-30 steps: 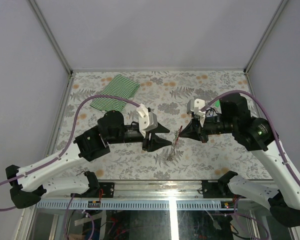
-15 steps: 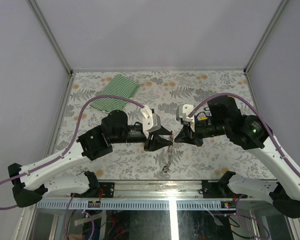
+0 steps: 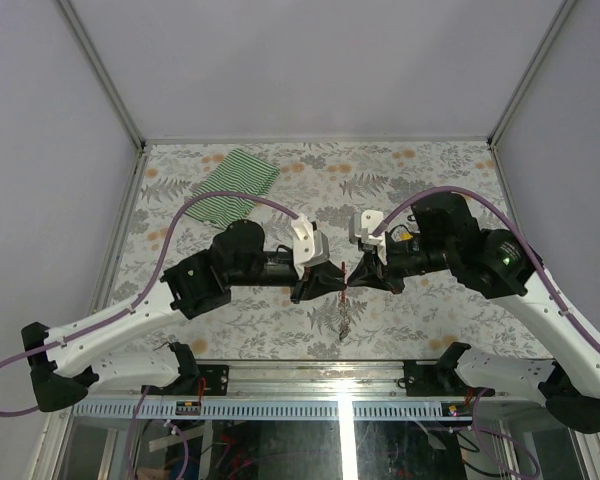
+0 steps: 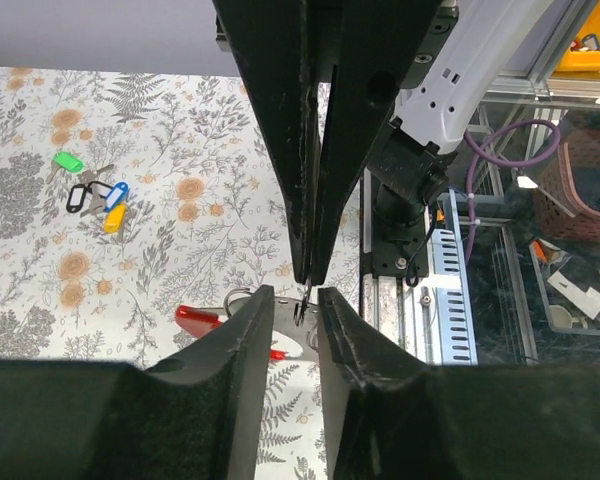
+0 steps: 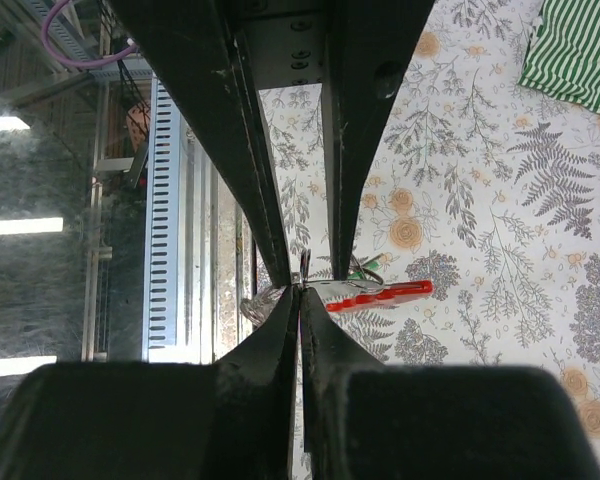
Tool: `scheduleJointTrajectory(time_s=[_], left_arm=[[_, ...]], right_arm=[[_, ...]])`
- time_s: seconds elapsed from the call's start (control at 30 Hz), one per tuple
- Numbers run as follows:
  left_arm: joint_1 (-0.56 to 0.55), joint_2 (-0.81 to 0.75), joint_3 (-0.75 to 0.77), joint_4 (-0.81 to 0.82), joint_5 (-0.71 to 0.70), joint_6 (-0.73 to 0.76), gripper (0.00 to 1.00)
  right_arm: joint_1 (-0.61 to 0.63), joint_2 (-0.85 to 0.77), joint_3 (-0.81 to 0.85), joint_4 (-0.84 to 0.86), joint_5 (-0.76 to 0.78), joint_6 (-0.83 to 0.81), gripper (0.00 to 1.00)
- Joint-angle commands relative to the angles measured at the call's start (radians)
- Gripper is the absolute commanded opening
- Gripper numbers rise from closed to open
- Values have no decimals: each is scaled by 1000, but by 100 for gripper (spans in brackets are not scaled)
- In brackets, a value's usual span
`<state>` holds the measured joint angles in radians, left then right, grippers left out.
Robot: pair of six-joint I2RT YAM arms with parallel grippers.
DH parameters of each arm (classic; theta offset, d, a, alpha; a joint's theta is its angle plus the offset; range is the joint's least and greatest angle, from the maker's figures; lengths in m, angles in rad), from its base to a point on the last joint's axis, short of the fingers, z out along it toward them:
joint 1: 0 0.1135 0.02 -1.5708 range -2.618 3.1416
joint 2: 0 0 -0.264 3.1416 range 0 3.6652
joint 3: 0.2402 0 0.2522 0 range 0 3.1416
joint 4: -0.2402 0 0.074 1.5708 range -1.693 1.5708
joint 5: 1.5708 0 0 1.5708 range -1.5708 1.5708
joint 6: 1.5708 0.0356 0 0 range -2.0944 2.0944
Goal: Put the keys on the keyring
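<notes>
In the air over the table's near middle my right gripper (image 3: 353, 274) (image 5: 300, 289) is shut on the keyring (image 3: 344, 312), pinching its thin metal wire at the fingertips. The ring's red loop (image 5: 384, 293) (image 4: 194, 318) and silvery strip hang below. Facing it, my left gripper (image 3: 331, 281) (image 4: 295, 293) has its jaws a narrow gap apart. The ring's wire (image 4: 302, 299) stands between them, touching neither. In the left wrist view, keys lie on the table far behind: one with a green tag (image 4: 68, 160), others with blue (image 4: 117, 190) and yellow (image 4: 113, 218) tags.
A green-and-white striped cloth (image 3: 230, 186) (image 5: 578, 48) lies at the back left. A small black key tag (image 4: 79, 197) lies among the keys. The table's metal front rail (image 3: 310, 405) runs along its near edge. Grey walls enclose the back and sides.
My left gripper has barely moved, but its jaws have narrowed around the ring's wire. The right gripper carried the keyring left, then held still.
</notes>
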<state>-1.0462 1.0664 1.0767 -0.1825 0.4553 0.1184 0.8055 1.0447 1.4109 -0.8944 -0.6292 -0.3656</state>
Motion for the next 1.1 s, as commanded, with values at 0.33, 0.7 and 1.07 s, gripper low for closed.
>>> scheduleJointTrajectory(time_s=[0.33,0.7,1.07], left_arm=[[4,-15,35,3,14,20,0],[3,-225,-186,473,-62,-143,0],[4,-257,-166,559,1,-129,0]], right_arm=[[12,-29,42,66,-5,4,1],[12,-323,-289,705,28,154,35],[12,-338,-433,1050,-115,309,39]])
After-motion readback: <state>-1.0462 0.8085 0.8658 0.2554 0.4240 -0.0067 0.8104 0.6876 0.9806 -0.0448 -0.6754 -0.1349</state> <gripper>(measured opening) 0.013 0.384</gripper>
